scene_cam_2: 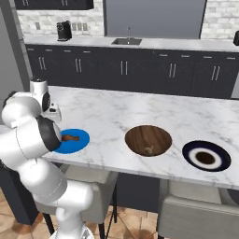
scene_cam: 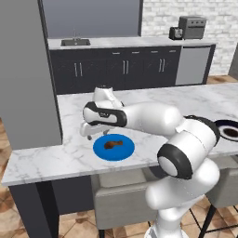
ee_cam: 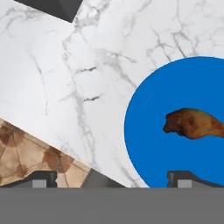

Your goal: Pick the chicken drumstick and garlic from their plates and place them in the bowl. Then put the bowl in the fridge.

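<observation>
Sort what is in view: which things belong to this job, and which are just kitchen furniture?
Job: chicken drumstick on the blue plate; garlic already in the wooden bowl; dark navy plate; gripper, jaws open.

Just there: toaster oven, coffee machine, sink, stools.

Glossy white rounded arm (scene_cam: 153, 118) segments with black joint bands

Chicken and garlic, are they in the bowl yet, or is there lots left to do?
The garlic looks done: a small pale thing lies in the wooden bowl, and the dark plate is bare. The chicken drumstick is next: it lies on the blue plate, with the open gripper above the plate's edge, holding nothing. Left: grab it, drop it in the bowl, carry the bowl to the fridge.
</observation>
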